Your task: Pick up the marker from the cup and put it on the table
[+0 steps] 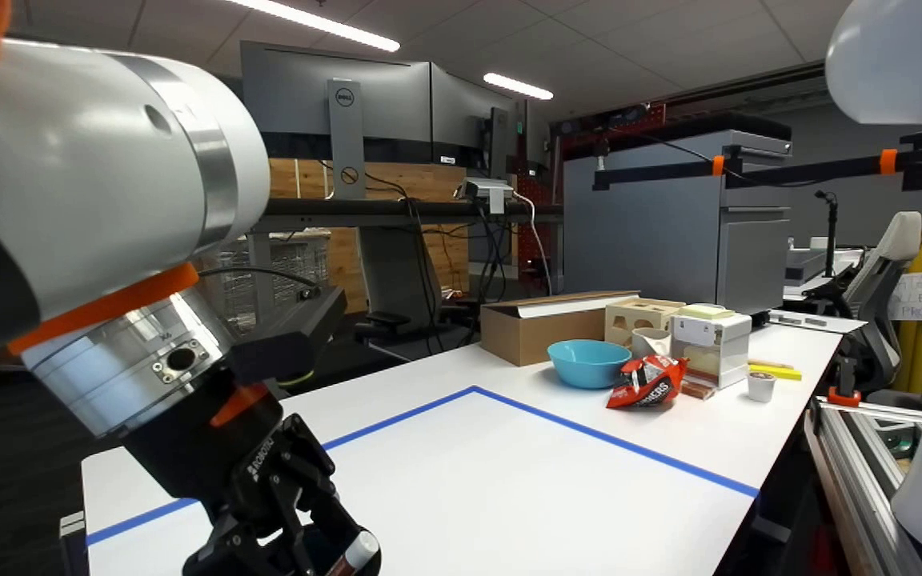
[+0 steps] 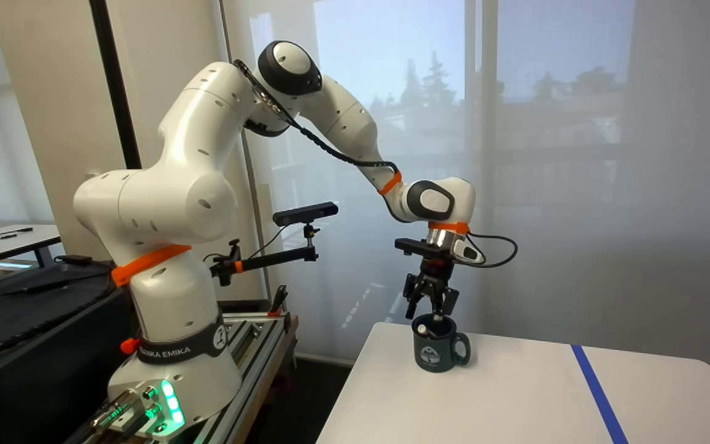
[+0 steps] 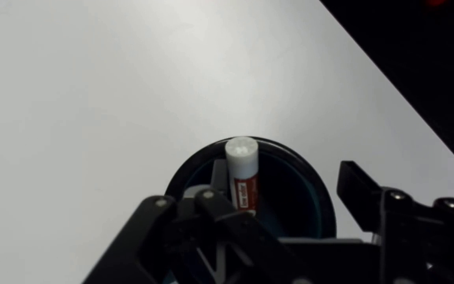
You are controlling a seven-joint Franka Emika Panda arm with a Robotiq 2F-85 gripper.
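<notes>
the fingers are hanging spread above the desk; between them in the wrist view, a red-labelled marker is poking from the dark cup, just beside one finger.

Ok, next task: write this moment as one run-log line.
gripper: open, at cup | marker: in cup, white end up | cup: upright on table | placement: not yet done

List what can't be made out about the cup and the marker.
Marker, lower part: cut off by the bottom edge of an exterior view; behind the gripper in the wrist view.
Cup, inside bottom: behind its front wall in an exterior view; dark in the wrist view, partly behind the gripper.
Its emblem: any wording too small to read in an exterior view.
</notes>
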